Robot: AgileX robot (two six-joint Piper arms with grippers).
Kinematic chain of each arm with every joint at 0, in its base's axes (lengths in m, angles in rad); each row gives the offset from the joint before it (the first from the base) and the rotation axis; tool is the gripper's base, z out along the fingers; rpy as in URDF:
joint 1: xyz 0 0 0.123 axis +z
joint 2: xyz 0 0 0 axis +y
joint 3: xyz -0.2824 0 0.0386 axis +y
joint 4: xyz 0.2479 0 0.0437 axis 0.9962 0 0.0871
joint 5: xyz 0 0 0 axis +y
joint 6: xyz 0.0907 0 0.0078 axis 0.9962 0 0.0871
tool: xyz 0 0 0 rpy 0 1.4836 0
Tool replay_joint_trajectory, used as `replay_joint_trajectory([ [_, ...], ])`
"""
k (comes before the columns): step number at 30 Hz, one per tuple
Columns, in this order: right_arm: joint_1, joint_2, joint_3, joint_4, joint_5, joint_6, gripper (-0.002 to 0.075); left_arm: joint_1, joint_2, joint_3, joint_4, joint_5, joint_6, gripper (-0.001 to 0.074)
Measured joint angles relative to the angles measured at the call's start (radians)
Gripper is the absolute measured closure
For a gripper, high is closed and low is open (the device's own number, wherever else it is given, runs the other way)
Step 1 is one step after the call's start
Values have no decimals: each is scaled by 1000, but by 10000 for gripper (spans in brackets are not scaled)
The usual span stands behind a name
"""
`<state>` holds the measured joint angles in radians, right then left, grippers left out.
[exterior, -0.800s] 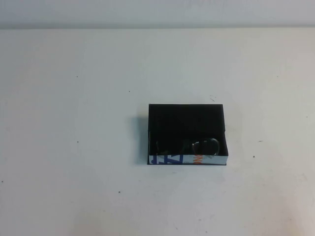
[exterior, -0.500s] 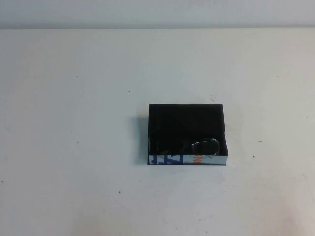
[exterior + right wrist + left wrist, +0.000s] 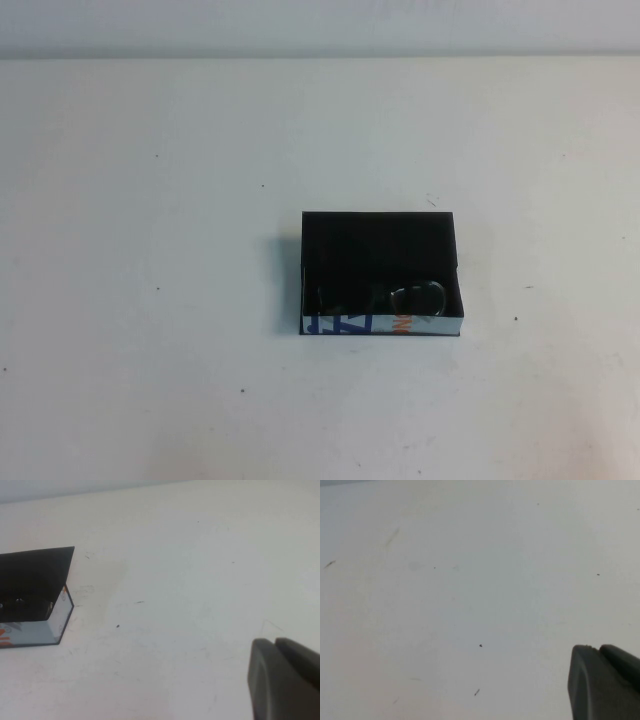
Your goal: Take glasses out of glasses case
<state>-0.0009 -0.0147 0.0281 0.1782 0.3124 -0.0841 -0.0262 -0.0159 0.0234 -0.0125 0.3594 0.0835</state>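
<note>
The black glasses case (image 3: pixel 380 250) lies open in the middle of the white table, its white side with blue and orange print (image 3: pixel 380 325) facing me. The dark glasses (image 3: pixel 418 297) lie inside along the near wall, one greyish lens showing. Part of the case (image 3: pixel 35 587) also shows in the right wrist view, well away from my right gripper (image 3: pixel 277 642), whose fingers are pressed together over bare table. My left gripper (image 3: pixel 599 649) is likewise shut and empty over bare table. Neither gripper shows in the high view.
The white table (image 3: pixel 150 300) carries only small dark specks and scuff marks. A pale wall runs along its far edge (image 3: pixel 320 55).
</note>
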Motion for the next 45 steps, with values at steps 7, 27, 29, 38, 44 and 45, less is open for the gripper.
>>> replay_joint_trajectory([
  [7,0,0,0,0,0,0,744,0,0,0,0,0,0,740],
  [27,0,0,-156,17,30,46,744,0,0,0,0,0,0,740],
  [29,0,0,-245,37,54,63,744,0,0,0,0,0,0,740],
  [38,0,115,-430,213,80,46,744,0,0,0,0,0,0,740],
  [44,0,342,-466,315,198,-142,744,0,0,0,0,0,0,740],
  [45,0,399,-491,319,240,-198,744,0,0,0,0,0,0,740],
])
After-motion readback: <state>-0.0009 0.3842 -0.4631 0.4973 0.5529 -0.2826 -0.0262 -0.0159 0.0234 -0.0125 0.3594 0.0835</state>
